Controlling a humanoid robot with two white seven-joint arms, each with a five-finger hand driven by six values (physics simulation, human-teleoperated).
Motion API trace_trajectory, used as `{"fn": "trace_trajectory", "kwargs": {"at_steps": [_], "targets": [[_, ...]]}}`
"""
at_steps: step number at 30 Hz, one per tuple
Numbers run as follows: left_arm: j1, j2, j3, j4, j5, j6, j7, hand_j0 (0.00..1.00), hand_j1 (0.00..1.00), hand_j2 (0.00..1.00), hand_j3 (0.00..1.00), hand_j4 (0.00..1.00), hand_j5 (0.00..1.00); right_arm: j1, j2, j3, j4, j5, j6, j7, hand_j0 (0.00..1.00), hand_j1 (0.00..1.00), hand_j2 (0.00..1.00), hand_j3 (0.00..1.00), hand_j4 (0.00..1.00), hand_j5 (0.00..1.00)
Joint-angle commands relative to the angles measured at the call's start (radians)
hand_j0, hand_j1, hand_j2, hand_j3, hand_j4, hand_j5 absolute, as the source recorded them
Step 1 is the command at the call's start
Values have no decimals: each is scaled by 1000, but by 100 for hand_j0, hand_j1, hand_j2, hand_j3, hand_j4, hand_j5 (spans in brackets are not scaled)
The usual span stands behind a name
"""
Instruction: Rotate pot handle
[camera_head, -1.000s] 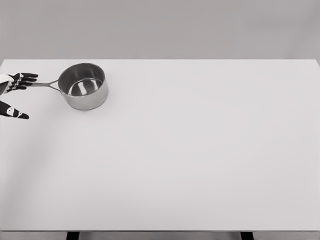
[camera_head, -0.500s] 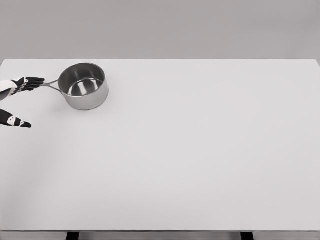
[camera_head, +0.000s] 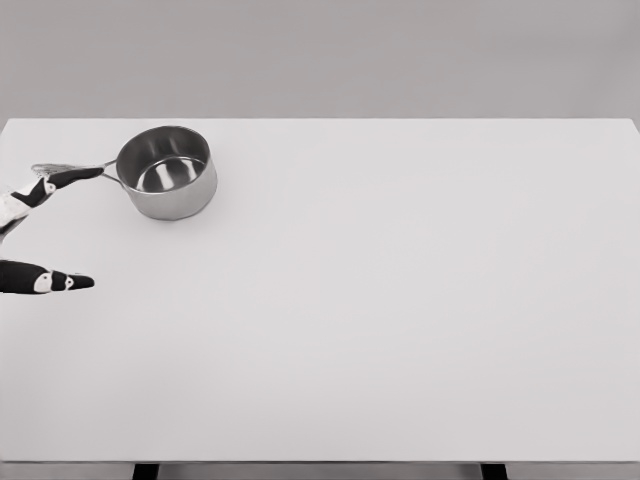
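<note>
A shiny steel pot (camera_head: 167, 172) stands upright at the table's far left. Its thin handle (camera_head: 70, 167) points left, toward the table's left edge. My left hand (camera_head: 90, 228) reaches in from the left edge with its fingers spread and nothing held. The dark fingers (camera_head: 62, 179) lie just in front of the handle, close beside it, and I cannot tell whether they touch it. The thumb (camera_head: 55, 281) stretches out well nearer to me, far from the pot. My right arm does not show.
The white table (camera_head: 380, 300) stretches wide to the right of the pot and towards me. Its left edge runs close to the handle's tip. Two dark table legs show below the front edge.
The left hand has dropped off the handle towards me and spread wider, the thumb moving further down the picture. The handle's tip now shows. The pot has not moved.
</note>
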Motion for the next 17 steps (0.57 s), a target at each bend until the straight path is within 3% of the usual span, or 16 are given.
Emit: {"fn": "trace_trajectory", "kwargs": {"at_steps": [1,4,17], "targets": [[0,-83,5,-63,-26,-1,0,100,100,100,100,100,100,0,0,0,0,0,0,0,100,100,100,100,100,100],[12,-143,0,-66,-73,-1,0,100,100,100,100,100,100,0,0,0,0,0,0,0,100,100,100,100,100,100],[11,-142,-3,-43,-103,-1,0,100,100,100,100,100,100,0,0,0,0,0,0,0,100,100,100,100,100,100]]}}
